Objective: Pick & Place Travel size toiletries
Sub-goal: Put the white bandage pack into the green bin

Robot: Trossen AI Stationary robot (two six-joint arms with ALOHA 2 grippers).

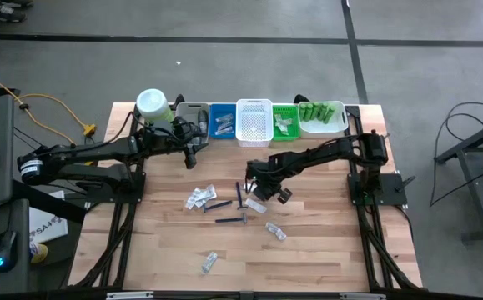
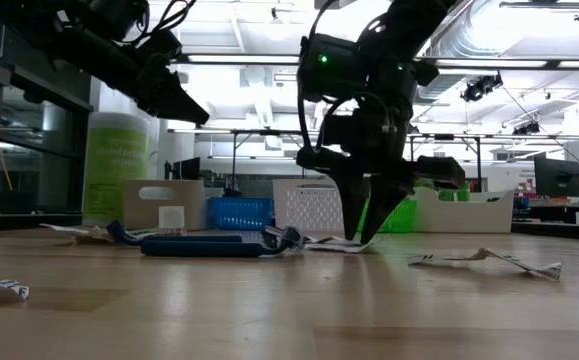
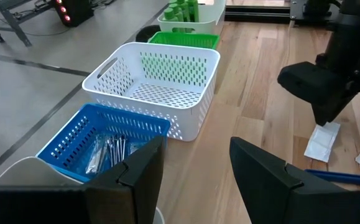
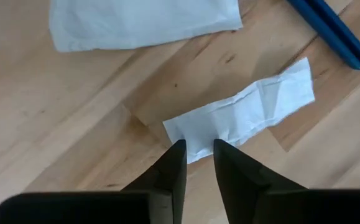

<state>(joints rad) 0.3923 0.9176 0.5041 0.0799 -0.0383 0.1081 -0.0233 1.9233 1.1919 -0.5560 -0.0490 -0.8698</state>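
My right gripper [image 4: 198, 155] points down at the table's middle [image 1: 258, 190], part open at the end of a small white sachet [image 4: 248, 112]. A bigger white sachet [image 4: 136, 22] and a dark blue stick [image 4: 329, 31] lie beside it. More sachets [image 1: 199, 197] [image 1: 275, 232] [image 1: 209, 263] and blue sticks [image 1: 218, 205] [image 1: 231, 220] lie flat on the wood. My left gripper [image 3: 195, 168] hangs open above the table's far left [image 1: 193, 150], by the blue bin [image 3: 99, 143], touching nothing. My right gripper is not yet gripping the white sachet; its near short end [image 4: 195, 138] is between the two fingertips. The fingers come from above, pointing down [image 2: 362, 235], along the sachet's length. The sachet lies flat on the table, its other end stretching away from the fingers.
A row of bins stands along the far edge: grey [image 1: 189, 112], blue [image 1: 222, 122], white [image 1: 254, 122], green [image 1: 284, 123] and a pale one with green bottles [image 1: 322, 117]. A large pale-green jar [image 1: 152, 104] stands at the far left corner. Bare wood lies toward the near edge.
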